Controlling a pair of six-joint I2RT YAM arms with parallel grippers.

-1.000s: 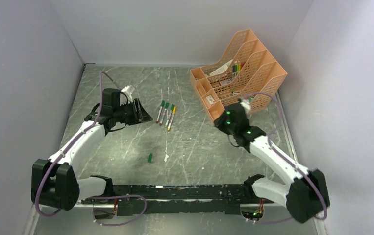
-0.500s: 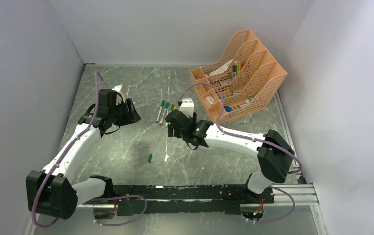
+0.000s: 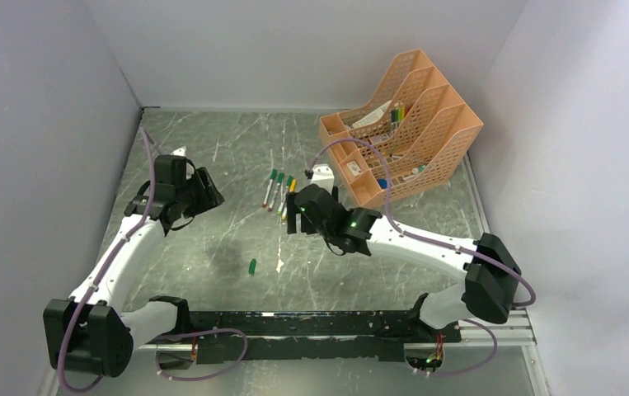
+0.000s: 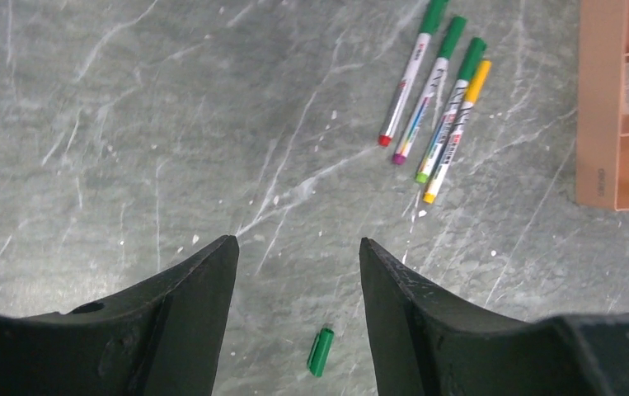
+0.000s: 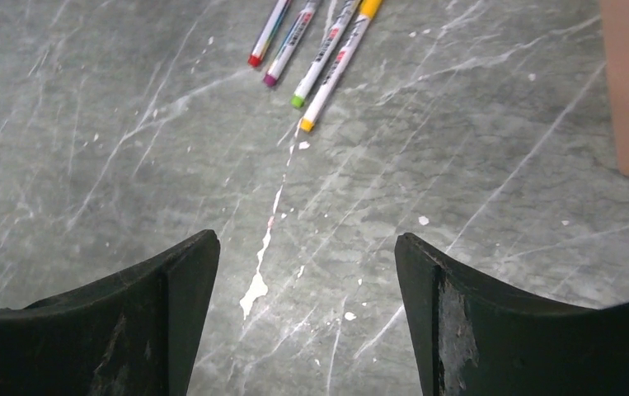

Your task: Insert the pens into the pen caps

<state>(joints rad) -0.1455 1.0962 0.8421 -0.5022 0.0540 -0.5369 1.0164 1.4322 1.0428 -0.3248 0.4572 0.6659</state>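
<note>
Judging from how things lie, the job looks mostly done. Four thin white marker pens (image 4: 427,87) rest side by side on the grey marbled table (image 3: 212,140), left of the orange mesh file rack (image 3: 410,115). Three of them wear dark green caps (image 4: 471,58) on their far ends. The fourth pen (image 4: 454,132), pressed against its neighbour, ends in yellow there instead, and I cannot tell whether that is a cap or a bare barrel. One loose dark green cylindrical plastic cap (image 4: 321,352) lies alone, well apart from the row on its near side, beside a white streak (image 5: 253,293) on the tabletop. Fitting that cap is probably what remains, though no plainly uncapped pen shows. The pens are flat and parallel. Their long axes run from the far side toward the arms, leaning slightly left at the near end, with capped ends toward the back wall and the small red, purple, green and yellow ends toward the arms. The loose cap also lies flat, its axis roughly parallel to the pens, but which end is the mouth is too small to read. The left gripper (image 4: 298,242) hangs above the table with fingers spread and nothing between them, the loose cap showing in the gap far below. The right gripper (image 5: 304,239) is likewise spread wide and empty, poised over bare table just near of the pens' coloured ends.
</note>
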